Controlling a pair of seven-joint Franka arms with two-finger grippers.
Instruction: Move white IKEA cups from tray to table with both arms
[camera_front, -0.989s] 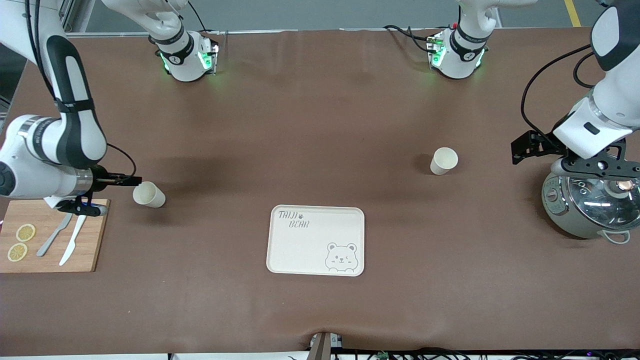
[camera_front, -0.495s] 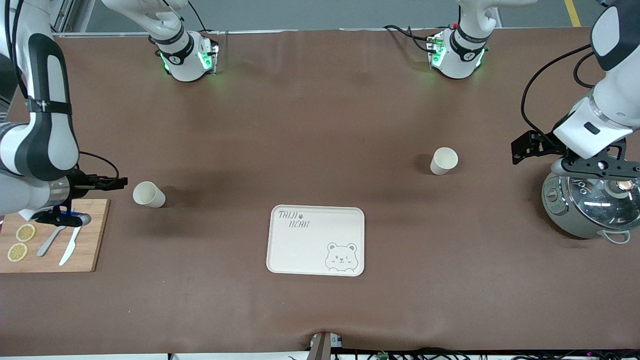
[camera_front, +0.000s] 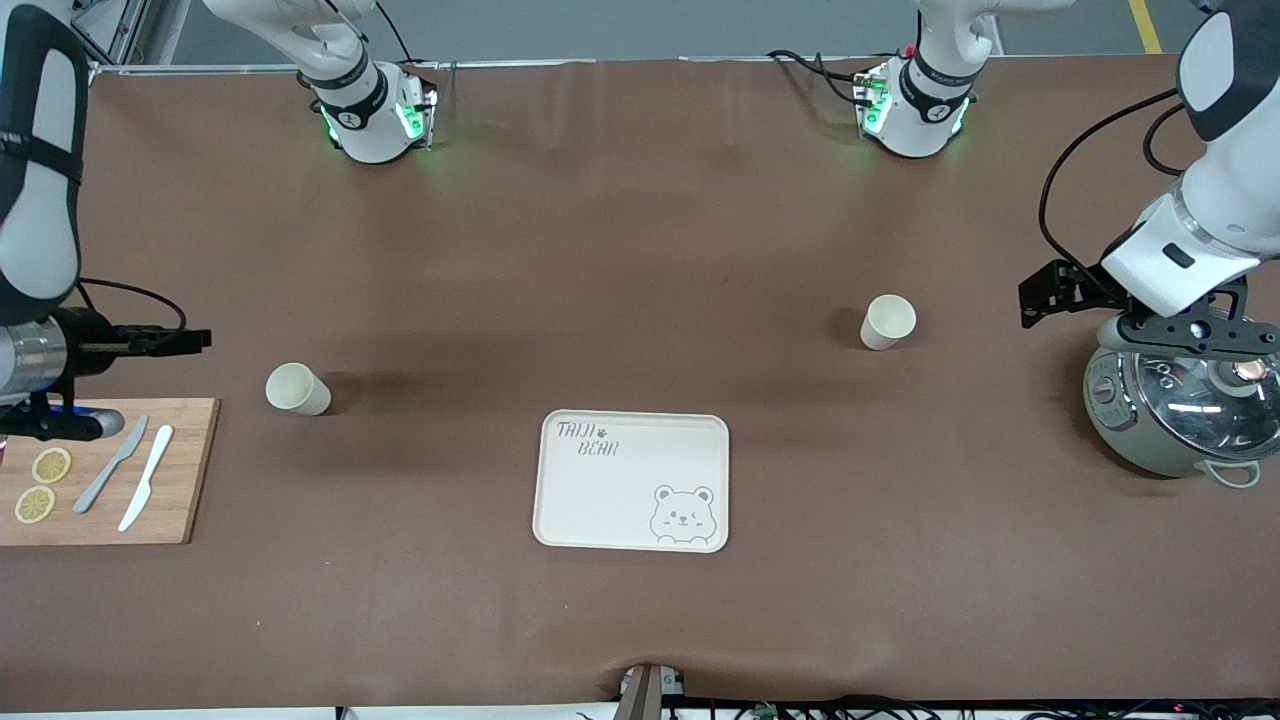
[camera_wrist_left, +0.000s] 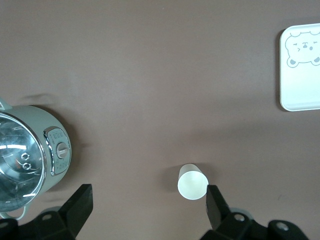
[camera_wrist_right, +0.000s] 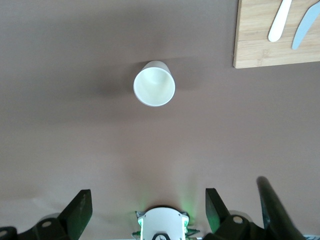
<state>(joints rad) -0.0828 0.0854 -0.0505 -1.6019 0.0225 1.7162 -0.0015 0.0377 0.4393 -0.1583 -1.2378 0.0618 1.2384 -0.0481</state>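
Two white cups stand upright on the brown table, both outside the tray. One cup (camera_front: 297, 389) (camera_wrist_right: 154, 84) is toward the right arm's end, beside the cutting board. The other cup (camera_front: 887, 321) (camera_wrist_left: 192, 182) is toward the left arm's end. My right gripper (camera_front: 192, 340) (camera_wrist_right: 148, 207) is open and empty, over the table by the board's edge and apart from its cup. My left gripper (camera_front: 1035, 295) (camera_wrist_left: 148, 202) is open and empty, over the table between the other cup and the pot. In the left wrist view that cup sits close beside one finger (camera_wrist_left: 216, 204).
A cream bear-printed tray (camera_front: 632, 430) (camera_wrist_left: 300, 100) lies between the cups, nearer the front camera. A grey-green pot with a glass lid (camera_front: 1180, 405) (camera_wrist_left: 25, 160) stands under the left arm's wrist. A wooden cutting board (camera_front: 185, 470) (camera_wrist_right: 260, 45) holds lemon slices, and two knives.
My right gripper has drawn back from its cup toward the right arm's end of the table, and the two knives now show in full. The left arm has barely moved. The cups have not moved.
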